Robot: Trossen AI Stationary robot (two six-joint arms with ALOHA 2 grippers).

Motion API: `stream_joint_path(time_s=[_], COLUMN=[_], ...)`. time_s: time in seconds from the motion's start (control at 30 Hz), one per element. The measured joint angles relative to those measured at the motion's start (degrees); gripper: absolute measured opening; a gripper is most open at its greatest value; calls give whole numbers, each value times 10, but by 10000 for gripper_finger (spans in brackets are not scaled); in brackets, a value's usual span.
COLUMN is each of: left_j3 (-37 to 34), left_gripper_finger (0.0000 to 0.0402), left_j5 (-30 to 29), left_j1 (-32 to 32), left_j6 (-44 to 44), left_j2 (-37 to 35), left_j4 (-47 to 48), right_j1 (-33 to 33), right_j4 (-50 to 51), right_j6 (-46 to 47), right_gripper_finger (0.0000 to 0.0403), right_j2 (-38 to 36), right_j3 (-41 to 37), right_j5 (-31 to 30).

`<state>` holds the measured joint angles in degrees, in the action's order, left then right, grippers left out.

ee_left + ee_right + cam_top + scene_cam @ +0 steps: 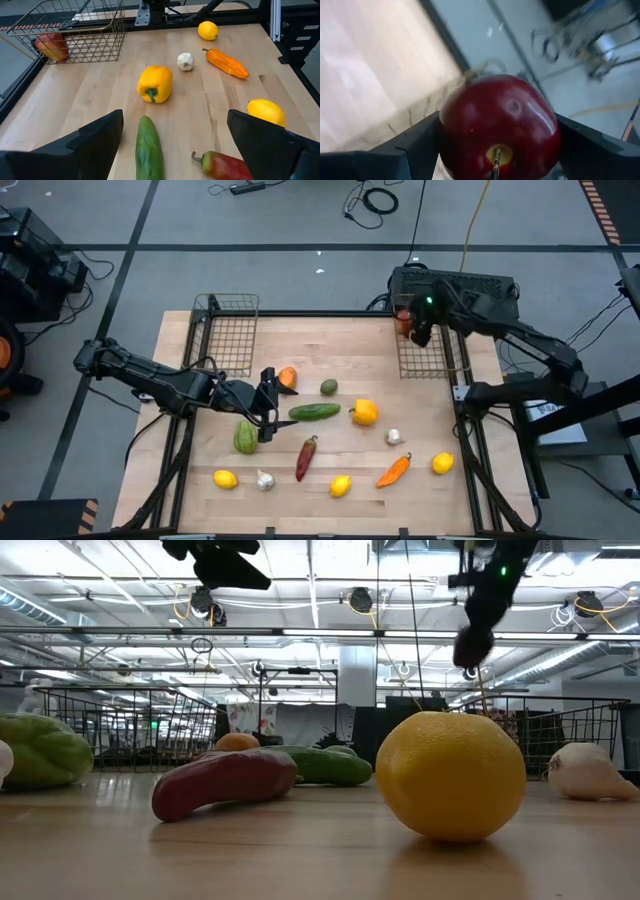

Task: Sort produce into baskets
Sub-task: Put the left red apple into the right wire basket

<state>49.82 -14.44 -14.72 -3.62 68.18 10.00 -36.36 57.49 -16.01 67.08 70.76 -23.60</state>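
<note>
My right gripper (419, 332) is shut on a dark red apple (500, 125), high above the right wire basket (432, 358). Another apple (52, 46) lies in that basket's far corner. My left gripper (266, 408) is open and empty, slanted downward, just left of the cucumber (313, 412), whose near end (148, 150) lies between and ahead of the fingers. The left basket (228, 330) stands at the far left. A yellow pepper (365, 412), red chilli (306, 457), orange pepper (394, 470), green squash (245, 436), avocado (328, 387), lemons and garlic lie loose on the table. My right gripper pinches the apple by two opposite sides (447, 131) between its two fingers, with the stem end (496, 156) facing the wrist camera. The apple is lifted clear, above the basket.
Lemons (225, 478) (340, 486) (442, 464) and garlic bulbs (264, 479) (394, 437) lie along the near half. A small orange fruit (287, 377) sits beside the left gripper. A black box (455, 285) stands behind the right basket. A metal frame edges the table.
</note>
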Motion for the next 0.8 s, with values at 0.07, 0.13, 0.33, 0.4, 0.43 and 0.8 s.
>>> stream_joint_path(time_s=[0.07, 0.13, 0.33, 0.4, 0.43, 0.8], left_j3=[0, 0, 0, 0, 0, 0], left_gripper_finger=[361, 361, 361, 361, 361, 361], left_j5=[0, 0, 0, 2, 5, 7], left_j1=[0, 0, 0, 0, 0, 0], left_j6=[0, 0, 0, 0, 0, -3], left_j2=[0, 0, 0, 0, 0, 0], left_j4=[0, 0, 0, 0, 1, 13], right_j1=[-32, -58, -109, -124, -131, -170], right_j4=[18, 35, 68, 66, 66, 48], right_j6=[-18, -32, -68, -83, -89, -75], right_gripper_finger=[318, 318, 318, 318, 318, 318], right_j2=[22, 44, 100, 114, 121, 181], right_j3=[0, 0, 0, 0, 0, 0], right_j5=[17, 37, 76, 75, 75, 89])
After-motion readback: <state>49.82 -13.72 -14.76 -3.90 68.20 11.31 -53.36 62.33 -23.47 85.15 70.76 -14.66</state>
